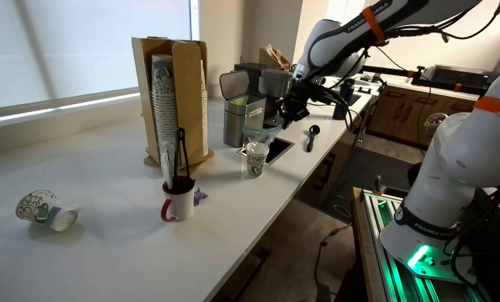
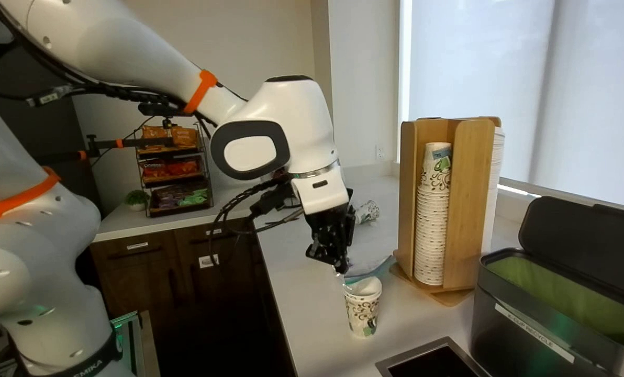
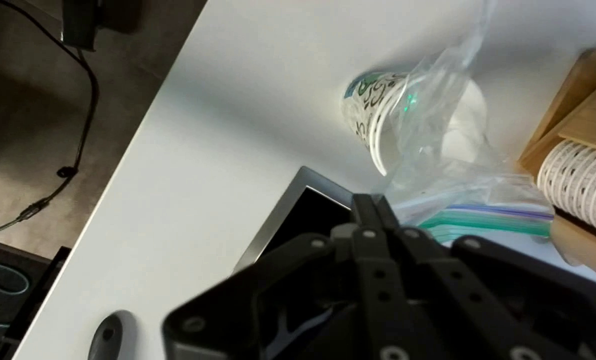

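My gripper (image 3: pixel 371 198) is shut, its fingertips pinching the edge of a clear plastic bag (image 3: pixel 488 220) with a purple and green zip strip. From the fingertips the bag stretches over the mouth of a patterned paper cup (image 3: pixel 370 107); how far it reaches inside I cannot tell. In both exterior views the cup (image 1: pixel 256 163) stands upright on the white counter, with the gripper (image 2: pixel 342 266) above it and to one side. Something white shows in the cup's mouth, and more than one rim is visible there. Much of the bag is see-through and hard to trace.
A wooden rack (image 1: pixel 187 100) of stacked cups stands close by. Near the cup are a metal-framed dark opening (image 2: pixel 430 361) and an open steel bin (image 2: pixel 526 314). A black scoop (image 1: pixel 311 138), a mug (image 1: pixel 180 203) with utensils and a tipped cup (image 1: pixel 46 209) lie farther off.
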Controlling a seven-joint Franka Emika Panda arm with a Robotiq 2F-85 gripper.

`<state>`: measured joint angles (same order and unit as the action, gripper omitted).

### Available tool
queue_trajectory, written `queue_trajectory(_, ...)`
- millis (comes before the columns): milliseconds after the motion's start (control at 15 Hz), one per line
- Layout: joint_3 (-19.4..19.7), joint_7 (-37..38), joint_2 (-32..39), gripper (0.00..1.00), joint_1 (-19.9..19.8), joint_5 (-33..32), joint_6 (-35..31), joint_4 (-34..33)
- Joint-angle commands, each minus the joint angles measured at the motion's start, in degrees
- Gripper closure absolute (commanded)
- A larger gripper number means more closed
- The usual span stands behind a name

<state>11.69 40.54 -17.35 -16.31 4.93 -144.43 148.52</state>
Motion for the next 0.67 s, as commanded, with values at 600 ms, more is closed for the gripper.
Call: queue_trajectory(600,-0.40,4.21,16.71,1.00,0.51,-5.98,12.88,-18.23)
